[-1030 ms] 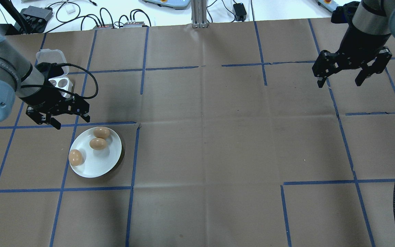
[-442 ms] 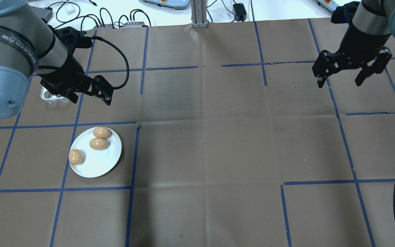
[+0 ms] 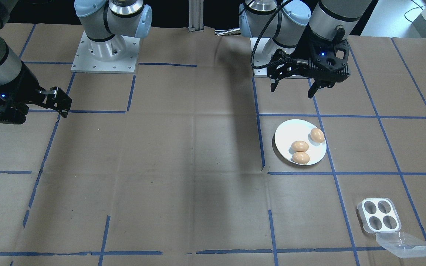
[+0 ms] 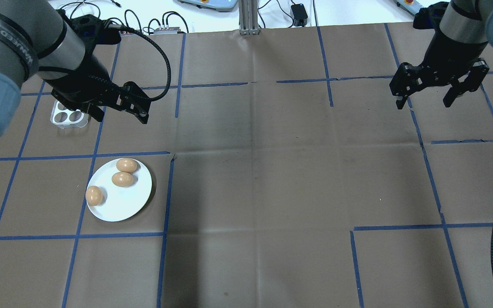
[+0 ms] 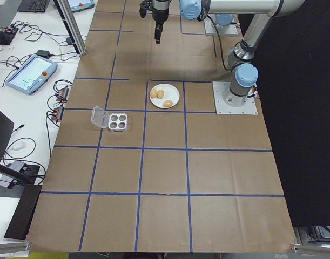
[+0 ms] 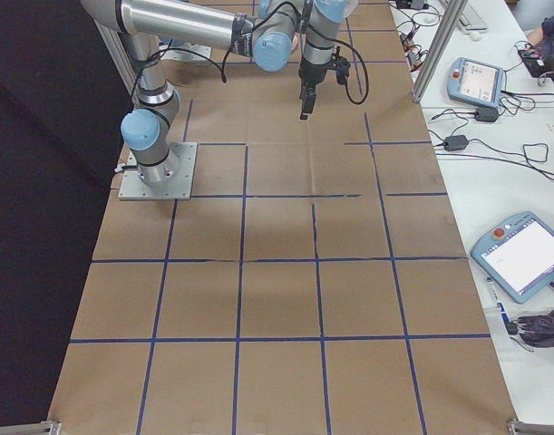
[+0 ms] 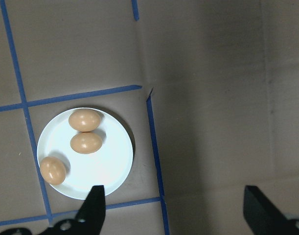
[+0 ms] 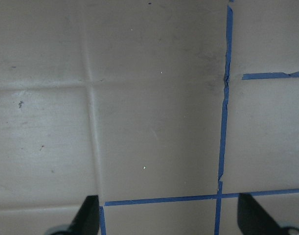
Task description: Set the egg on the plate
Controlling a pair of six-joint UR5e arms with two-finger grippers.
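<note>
Since a second ago, left claw (image 4: 120,109) has risen higher, spread and empty; three eggs (image 4: 122,179) lie on the plate. Right claw (image 4: 428,99) hangs spread. Placing looks complete; only retreat remains.

Brown paper (image 4: 250,171) covers the whole table, ruled into squares by blue tape lines (image 4: 165,201); a white bench (image 5: 24,108) runs along the far side — cables (image 5: 59,40), teach pendants (image 6: 528,254), an aluminium post (image 4: 246,17); black curtain (image 6: 32,181) hangs behind.
</note>
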